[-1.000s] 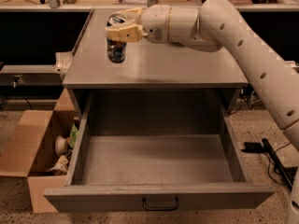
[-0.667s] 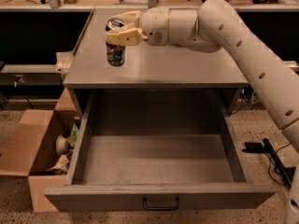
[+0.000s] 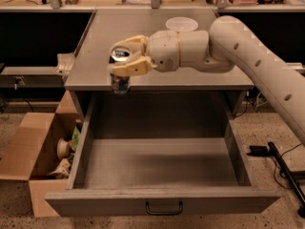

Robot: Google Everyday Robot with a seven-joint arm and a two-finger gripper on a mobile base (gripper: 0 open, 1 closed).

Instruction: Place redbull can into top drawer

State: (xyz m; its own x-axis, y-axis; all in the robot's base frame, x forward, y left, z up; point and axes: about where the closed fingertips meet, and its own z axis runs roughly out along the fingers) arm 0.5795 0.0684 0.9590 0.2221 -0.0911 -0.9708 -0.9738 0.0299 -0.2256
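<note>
Clamped between its jaws, gripper [image 3: 125,62] holds redbull can [image 3: 120,83] above top drawer [image 3: 162,200]

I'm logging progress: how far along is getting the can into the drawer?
Done: the drawer stands pulled open, and the gripper is shut on the can. In hand: the can hangs at the front left edge of the cabinet top, over the drawer's back left corner. Left: lower it in and release; nothing lies in the drawer yet.
</note>
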